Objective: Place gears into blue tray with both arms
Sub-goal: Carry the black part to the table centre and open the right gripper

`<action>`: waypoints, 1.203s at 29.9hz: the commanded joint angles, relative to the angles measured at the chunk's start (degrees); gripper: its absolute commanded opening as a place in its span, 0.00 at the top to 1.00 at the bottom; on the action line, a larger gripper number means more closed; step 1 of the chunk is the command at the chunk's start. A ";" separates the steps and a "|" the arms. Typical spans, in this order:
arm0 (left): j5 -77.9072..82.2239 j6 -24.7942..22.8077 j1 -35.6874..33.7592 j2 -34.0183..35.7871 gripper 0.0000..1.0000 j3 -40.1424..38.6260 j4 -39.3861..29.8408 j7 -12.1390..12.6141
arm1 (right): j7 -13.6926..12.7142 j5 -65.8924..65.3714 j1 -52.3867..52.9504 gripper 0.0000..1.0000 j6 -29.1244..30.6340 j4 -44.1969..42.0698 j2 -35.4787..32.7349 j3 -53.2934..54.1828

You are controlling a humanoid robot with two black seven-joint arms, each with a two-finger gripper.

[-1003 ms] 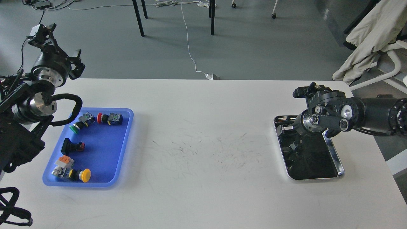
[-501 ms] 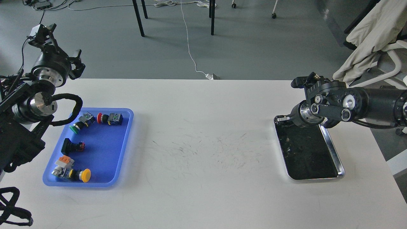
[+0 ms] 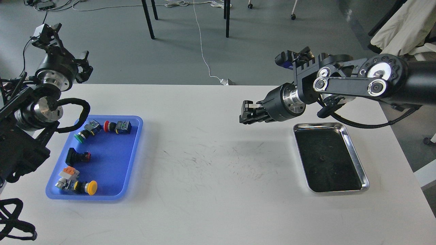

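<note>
One gear (image 3: 321, 158) lies in the steel tray (image 3: 361, 170) near the table's right edge. Right gripper (image 3: 246, 114) hangs above mid-table, its load untellable; left gripper (image 3: 46, 35) open and empty. Likely carrying leftward; next, reach the blue tray (image 3: 112, 163).

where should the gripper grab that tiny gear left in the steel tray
The gear lies flat on the dark floor of the steel tray, away from the rim. Best guess: come straight down from above and pinch across its outer toothed edge, fingers on opposite sides. It looks too low for a sideways approach. The right gripper is nearer, over the table left of the tray.
</note>
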 commanded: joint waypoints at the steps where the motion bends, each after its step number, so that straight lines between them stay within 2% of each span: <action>1: 0.00 0.03 0.00 -0.01 0.02 0.01 0.09 0.01 | 0.35 2.20 -0.93 0.96 -4.09 -1.85 7.51 1.10; 5: 0.00 0.03 -0.09 -0.01 0.02 0.01 0.09 0.01 | 0.61 3.43 -5.50 0.96 -8.22 -5.89 15.26 2.86; 10: 0.00 0.03 -0.09 0.61 0.02 -0.08 0.09 0.01 | 0.61 3.43 -11.47 0.96 -12.36 -11.61 15.26 4.79; 16: 0.00 -0.05 -0.18 0.96 0.02 -0.08 0.09 0.01 | 0.79 3.79 -16.40 0.96 -13.42 -14.69 15.26 10.41; 36: 0.00 -0.05 -0.09 1.49 0.02 0.18 0.09 0.01 | 0.00 5.63 -23.26 0.93 -15.26 -6.96 15.26 12.35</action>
